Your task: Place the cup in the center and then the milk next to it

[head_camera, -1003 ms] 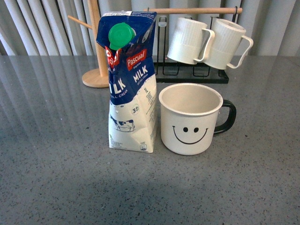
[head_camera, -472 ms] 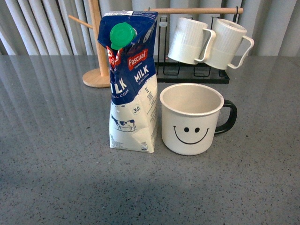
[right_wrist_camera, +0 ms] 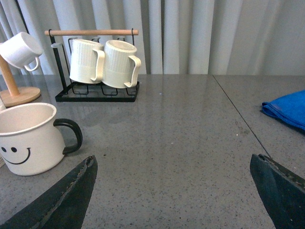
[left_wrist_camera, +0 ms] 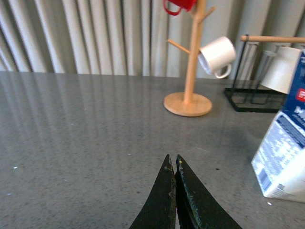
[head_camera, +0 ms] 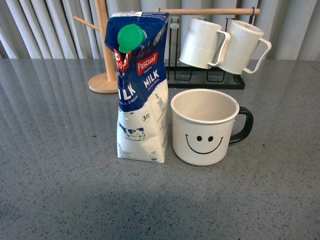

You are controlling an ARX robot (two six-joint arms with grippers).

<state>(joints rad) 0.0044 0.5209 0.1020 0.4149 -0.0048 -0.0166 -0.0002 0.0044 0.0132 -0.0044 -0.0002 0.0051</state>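
The cup, a large white mug with a black smiley face and black handle, stands upright mid-table; it also shows in the right wrist view as the cup. Right beside it on its left stands the milk, a blue-and-white Pascual carton with a green cap; the milk's lower corner shows in the left wrist view. My left gripper is shut on nothing, low over bare table off the carton's side. My right gripper is open and empty, away from the cup's handle side. Neither arm appears in the front view.
A black wire rack with two ribbed white mugs stands behind the cup. A wooden mug tree stands behind the carton, carrying a small white cup and a red one. A blue cloth lies far right.
The front view has shifted by a few pixels; carton and cup keep their places on the table.
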